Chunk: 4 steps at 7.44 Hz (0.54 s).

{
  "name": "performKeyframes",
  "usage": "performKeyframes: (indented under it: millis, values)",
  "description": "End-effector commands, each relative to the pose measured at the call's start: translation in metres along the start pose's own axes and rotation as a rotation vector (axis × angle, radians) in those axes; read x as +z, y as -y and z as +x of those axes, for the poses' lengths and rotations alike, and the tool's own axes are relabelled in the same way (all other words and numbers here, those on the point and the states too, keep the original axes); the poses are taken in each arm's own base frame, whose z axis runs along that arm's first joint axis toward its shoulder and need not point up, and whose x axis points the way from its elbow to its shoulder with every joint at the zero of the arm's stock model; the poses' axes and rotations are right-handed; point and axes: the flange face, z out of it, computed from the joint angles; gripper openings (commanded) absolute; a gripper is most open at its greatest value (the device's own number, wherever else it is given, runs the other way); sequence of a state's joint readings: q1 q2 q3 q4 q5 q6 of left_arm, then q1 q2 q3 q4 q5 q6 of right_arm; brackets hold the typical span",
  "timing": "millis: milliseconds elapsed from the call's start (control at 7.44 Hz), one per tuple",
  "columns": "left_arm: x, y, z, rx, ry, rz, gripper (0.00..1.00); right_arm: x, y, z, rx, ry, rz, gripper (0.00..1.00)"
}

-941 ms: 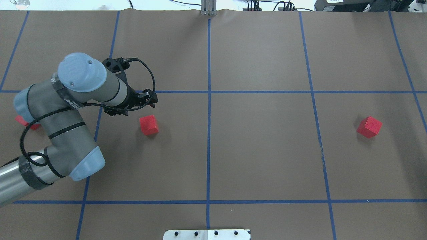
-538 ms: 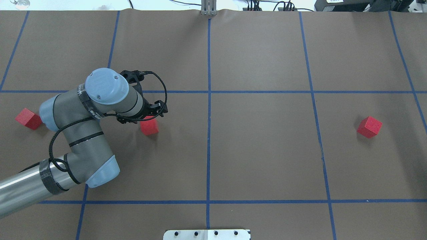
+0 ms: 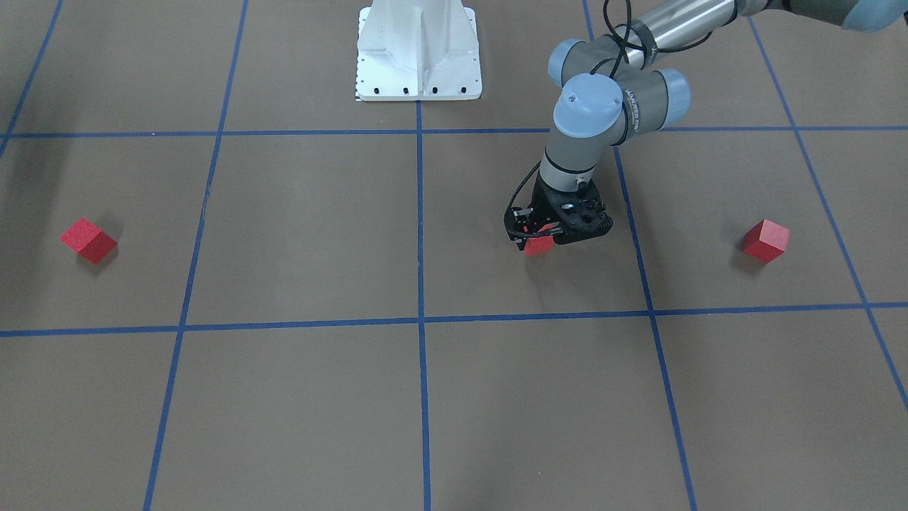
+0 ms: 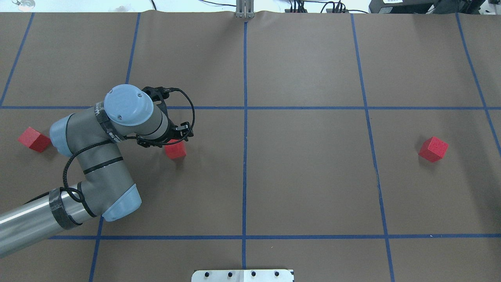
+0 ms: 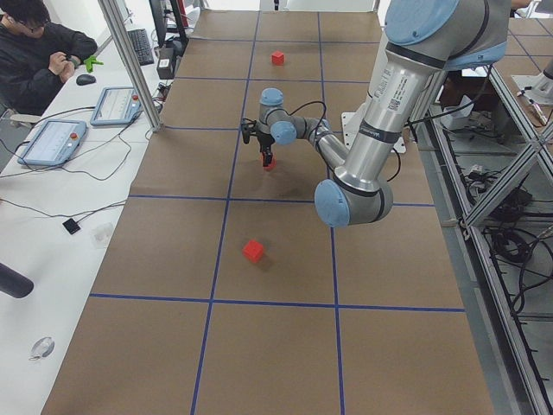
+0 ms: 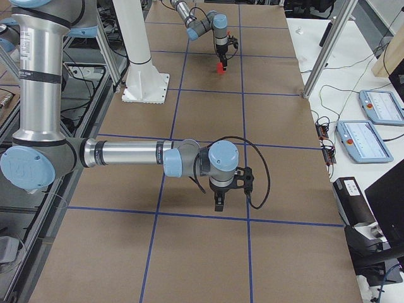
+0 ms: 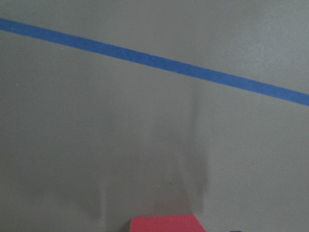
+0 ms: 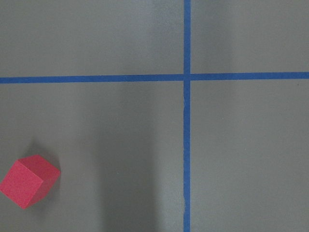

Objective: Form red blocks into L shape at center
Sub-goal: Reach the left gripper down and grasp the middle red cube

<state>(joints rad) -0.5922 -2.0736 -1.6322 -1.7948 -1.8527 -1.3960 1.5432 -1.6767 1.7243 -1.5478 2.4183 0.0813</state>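
The left gripper point(image 3: 540, 233) hangs point-down directly over the nearest red block point(image 4: 177, 152), with its fingers low around the cube or just above it. The front view shows red at the fingertips, and the left wrist view catches only the block's top edge. The jaws still stand parted and have not closed on the block. This block sits on the surface point(image 4: 313, 176), to the robot's left of the center point(image 4: 245, 107) and a little to the robot's side of it, near but clearly apart. The far-left red block point(image 4: 34, 139) lies well apart from the center on the same side. The right-hand red block point(image 4: 433, 149) lies well apart from the center on the robot's right. The right gripper point(image 6: 218, 203) shows only in the side view, pointing down far to the right of the center, and its opening cannot be judged. As I read it, none of the task is done: nothing rests at the center and no two blocks touch. All three must be carried there and set flush in an L, and the first pick is only at hand.
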Motion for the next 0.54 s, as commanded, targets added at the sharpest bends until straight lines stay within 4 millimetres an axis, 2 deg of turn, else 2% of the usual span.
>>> performKeyframes:
  millis: [0, 134, 403]
  values:
    - [0.000, 0.000, 0.003, 0.000, 0.000, 0.000, 0.00, -0.001, 0.000, -0.002, -0.002, 0.004, 0.002, 1.00]
    - [-0.009, -0.001, 0.009, -0.001, 0.005, -0.003, 0.00, -0.001, 0.000, -0.002, -0.002, 0.004, 0.002, 1.00]
    - [-0.044, 0.007, 0.061, 0.026, -0.013, 0.021, 0.00, -0.001, 0.000, -0.002, -0.002, 0.004, 0.002, 1.00]
